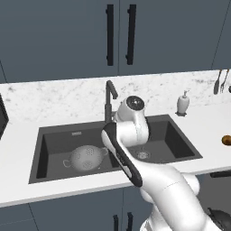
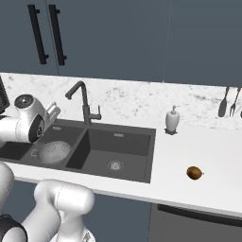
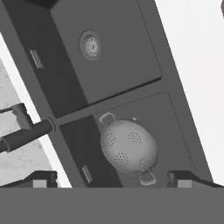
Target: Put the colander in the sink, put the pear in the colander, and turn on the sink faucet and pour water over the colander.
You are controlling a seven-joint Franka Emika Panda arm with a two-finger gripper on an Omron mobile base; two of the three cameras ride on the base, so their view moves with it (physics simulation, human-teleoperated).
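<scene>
colander was seen set in left basin of sink, ready for fruit | pear lay on right counter | gripper was held wide open, empty

Metal against matt stone
Perforated silvery metal colander in matt dark grey sink; bench smooth white; marbled backsplash.

Even, diffuse rendered lighting, no evident source. Soft shading inside the sink; faint shadow beneath the colander. No glare. Slightly soft, low-resolution detail throughout; no edge distortion.
</scene>
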